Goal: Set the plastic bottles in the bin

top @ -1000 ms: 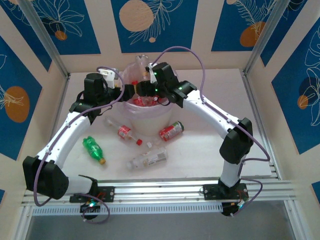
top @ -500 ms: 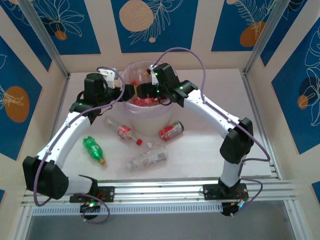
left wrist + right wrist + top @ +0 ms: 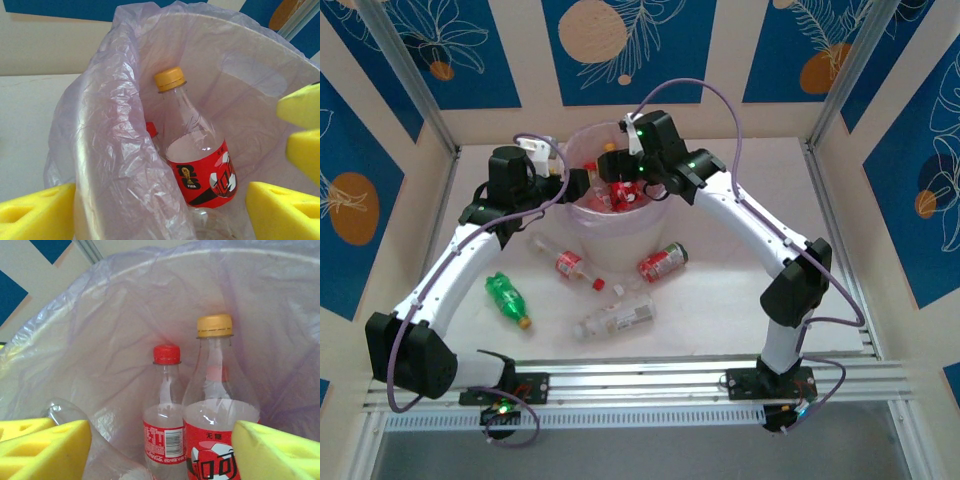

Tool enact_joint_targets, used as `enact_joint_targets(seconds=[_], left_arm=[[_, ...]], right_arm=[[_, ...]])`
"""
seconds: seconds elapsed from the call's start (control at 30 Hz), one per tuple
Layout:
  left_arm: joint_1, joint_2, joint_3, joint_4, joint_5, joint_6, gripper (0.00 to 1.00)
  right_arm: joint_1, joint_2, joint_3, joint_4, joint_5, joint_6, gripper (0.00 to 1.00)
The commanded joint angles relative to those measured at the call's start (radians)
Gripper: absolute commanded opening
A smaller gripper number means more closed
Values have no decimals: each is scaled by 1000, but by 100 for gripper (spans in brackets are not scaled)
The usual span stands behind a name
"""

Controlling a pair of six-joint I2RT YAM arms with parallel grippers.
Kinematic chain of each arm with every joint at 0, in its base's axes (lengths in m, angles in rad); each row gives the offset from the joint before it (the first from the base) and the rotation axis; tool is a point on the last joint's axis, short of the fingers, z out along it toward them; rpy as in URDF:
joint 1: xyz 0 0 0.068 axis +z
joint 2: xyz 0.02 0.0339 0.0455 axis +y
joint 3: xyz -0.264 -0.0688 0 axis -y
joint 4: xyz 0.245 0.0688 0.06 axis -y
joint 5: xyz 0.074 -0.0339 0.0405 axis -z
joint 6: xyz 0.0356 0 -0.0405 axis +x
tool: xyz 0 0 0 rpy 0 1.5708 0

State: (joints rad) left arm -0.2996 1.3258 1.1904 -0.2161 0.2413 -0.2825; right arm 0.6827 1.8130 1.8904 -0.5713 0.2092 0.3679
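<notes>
The bin (image 3: 610, 236), a white pail with a lilac liner, stands at the back of the table. Inside it a yellow-capped bottle (image 3: 216, 415) and a red-capped bottle (image 3: 164, 410) stand upright, and a bare clear bottle (image 3: 102, 455) lies low by my right gripper's left pad. My right gripper (image 3: 160, 455) hangs open inside the bin (image 3: 100, 340), gripping nothing. My left gripper (image 3: 160, 212) is open and straddles the bin's near wall (image 3: 110, 130), one pad outside, one inside next to the yellow-capped bottle (image 3: 200, 165). In the top view both the left gripper (image 3: 582, 185) and the right gripper (image 3: 616, 178) sit at the bin's mouth.
Loose on the table in front of the bin lie a green bottle (image 3: 507, 297), a clear red-labelled bottle (image 3: 565, 263), a crushed red can (image 3: 663, 262) and a pale-labelled bottle (image 3: 616, 318). A small red cap (image 3: 598, 283) is on the red-labelled bottle.
A clear bottle that stuck up at the right gripper over the bin a second ago has gone down into it. The right wrist has shifted back and right. The left arm is unchanged.
</notes>
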Motion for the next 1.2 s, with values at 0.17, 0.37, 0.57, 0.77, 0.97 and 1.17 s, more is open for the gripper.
enact_joint_targets(seconds=[0.17,0.37,0.57,0.77,0.97,1.17], left_arm=[[-32,40,-46,-157,-3,59,84],[-32,39,-46,-154,0,59,84],[-32,43,-46,-155,1,58,84],[-31,44,-47,-155,-2,58,84],[-32,48,-48,-154,0,58,84],[-33,46,-46,-156,-6,61,84]], right_arm=[[6,137,103,-58,-65,10,62],[2,196,138,-82,-79,38,60],[0,142,207,-138,-29,27,61],[-24,-22,148,-140,0,45,63],[-77,-235,-20,-104,-12,103,68],[-153,-457,-267,-118,45,202,71]])
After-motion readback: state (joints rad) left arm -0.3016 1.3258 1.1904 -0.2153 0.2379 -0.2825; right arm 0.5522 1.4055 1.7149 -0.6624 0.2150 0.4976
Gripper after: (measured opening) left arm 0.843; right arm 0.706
